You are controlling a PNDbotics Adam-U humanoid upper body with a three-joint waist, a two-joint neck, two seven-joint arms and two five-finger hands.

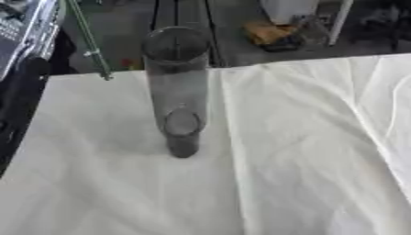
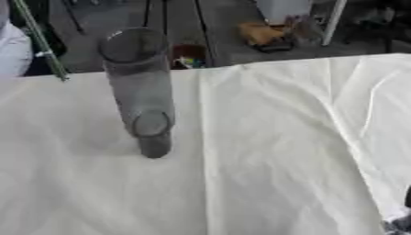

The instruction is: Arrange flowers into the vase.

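A tall clear glass vase (image 1: 176,87) stands upright on the white cloth, left of the middle, and nothing shows inside it. A thin green flower stem (image 1: 90,43) slants down from the top edge to the left of the vase. Its lower end hangs just above the table's far edge, apart from the vase. What holds the stem lies above the picture. My left arm (image 1: 20,98), black, rises along the left edge, and its hand does not show. A small dark and grey part of my right hand (image 2: 399,223) peeks in at the lower right corner.
The white cloth (image 1: 305,151) covers the table and lies in long creases on the right. Beyond the far edge is a dark floor with a yellow object (image 1: 269,34), white furniture legs (image 1: 341,20) and a small red thing (image 2: 189,55).
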